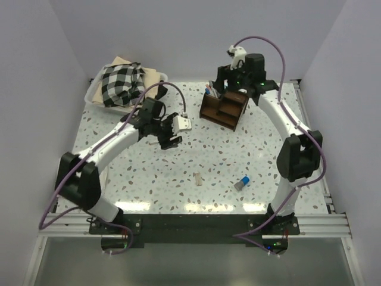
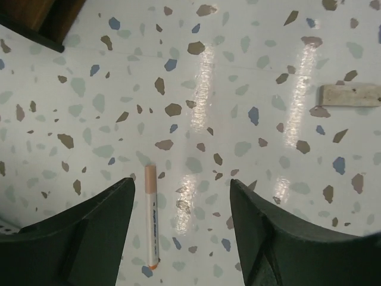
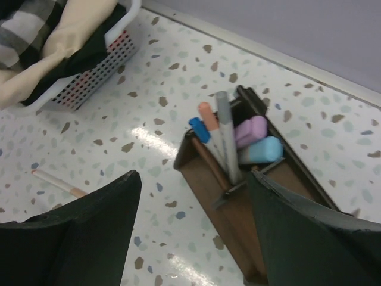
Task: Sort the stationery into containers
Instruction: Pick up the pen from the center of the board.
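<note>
Stationery is sitting partly inside the dark brown organizer and partly lying loose on the speckled desk around it.

Far to the left of the organizer, a white tub is holding a black-and-white checked cloth and a beige cloth.

Left of the organizer and a little nearer the arm bases, the left tool is hanging over the desk with its fingers spread wide, gripping nothing. Below it a white pen with orange ends is lying flat, just beside the left finger in the wrist view. Small print is running along its barrel, too fine to read.

A beige stub is lying on the near side of the organizer, slightly to its left.

In the organizer's tall far end, a blue-capped pen, a peach-capped pen and a grey pen are leaning together. Just right of them, a lilac marker and a light blue marker are resting cap-up. Whether a divider is separating the two groups I cannot tell.

A blue-grey cylinder is lying on the near side of the organizer, slightly to its right.

The right tool is hovering above the organizer's far end, fingers wide apart, holding nothing.
</note>
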You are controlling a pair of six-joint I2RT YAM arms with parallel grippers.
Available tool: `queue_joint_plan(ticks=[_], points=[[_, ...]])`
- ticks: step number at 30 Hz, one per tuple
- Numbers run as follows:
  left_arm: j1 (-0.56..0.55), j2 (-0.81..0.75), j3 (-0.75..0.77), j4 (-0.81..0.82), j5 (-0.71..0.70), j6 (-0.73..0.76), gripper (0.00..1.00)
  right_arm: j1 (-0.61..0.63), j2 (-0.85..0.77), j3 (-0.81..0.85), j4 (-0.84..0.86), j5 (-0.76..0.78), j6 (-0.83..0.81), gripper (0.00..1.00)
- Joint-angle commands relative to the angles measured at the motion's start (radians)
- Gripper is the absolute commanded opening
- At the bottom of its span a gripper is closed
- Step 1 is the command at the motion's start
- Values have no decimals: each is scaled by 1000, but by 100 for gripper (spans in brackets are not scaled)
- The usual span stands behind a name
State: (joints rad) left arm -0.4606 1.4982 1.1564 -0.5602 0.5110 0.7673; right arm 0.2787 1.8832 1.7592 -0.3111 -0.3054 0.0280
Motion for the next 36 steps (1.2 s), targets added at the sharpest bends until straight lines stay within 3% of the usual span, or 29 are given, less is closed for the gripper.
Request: queue_joint_plan(ticks=[1, 3, 5, 11, 21, 31, 36], points=[[4, 201, 182, -75, 9, 72, 68, -94, -110, -14, -26, -168, -11, 77], [7, 301, 227, -96, -15, 96, 65, -113, -127, 11, -132, -288, -92, 77], [14, 368, 282, -119, -25, 118, 63, -111, -182, -29, -157, -314, -123, 77], [59, 491, 399, -242, -83, 185, 62, -118, -252, -112, -141, -316, -139, 77], [145, 634, 529, -386, -111, 308, 63, -145, -191, -75, -129, -371, -103, 77], [149, 671, 514, -409, -83, 316, 61, -154, -179, -90, -115, -363, -100, 77], [134, 688, 485, -357, -92, 274, 54, -153, -176, -107, -106, -354, -94, 77]])
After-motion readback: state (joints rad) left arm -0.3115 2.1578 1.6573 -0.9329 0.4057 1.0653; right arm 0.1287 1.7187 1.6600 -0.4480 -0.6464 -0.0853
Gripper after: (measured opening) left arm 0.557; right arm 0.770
